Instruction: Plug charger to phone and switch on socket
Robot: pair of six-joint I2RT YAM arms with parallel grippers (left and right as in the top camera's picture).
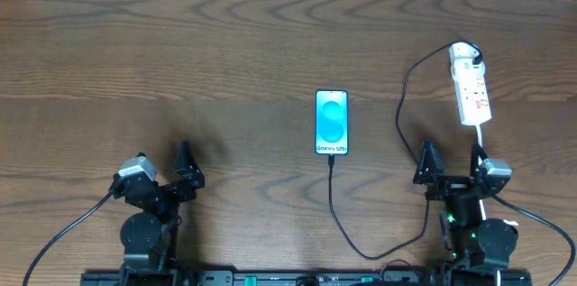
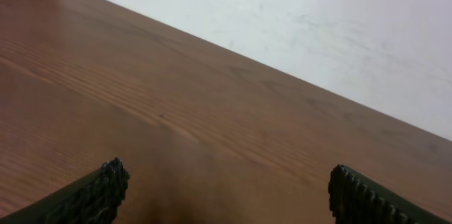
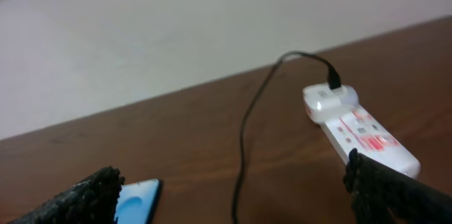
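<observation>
Two grippers sit at the lower edge of the overhead frame, each spread wide and holding nothing. The left gripper (image 2: 226, 199) is at the lower left; its wrist view shows two black fingers (image 2: 99, 192) with a ribbed, knurled surface, bare wood between them. The right gripper (image 1: 451, 161) is at the lower right, its dark tapered fingers standing apart in the same way.

The desk (image 1: 180, 51) is dark brown wood with long wavy grain and a slight sheen. A plain, matte pale wall (image 2: 318, 26) rises behind its far edge.

The phone (image 1: 332, 123) lies flat near the centre of the frame, a slim rectangle with rounded corners, a black rim and a glossy cyan-blue screen. The charger (image 1: 331, 187), a thin black cable, meets the phone's lower edge; whether its tip is seated in the port cannot be told. From there it runs down, loops toward the lower right, passes by the right gripper and arcs up to a small black plug at the rounded top end of the socket (image 1: 471, 87). The socket is a narrow white plastic strip with red marks, lying in the upper right. A thicker white cord (image 1: 479, 137) leaves its lower end.
</observation>
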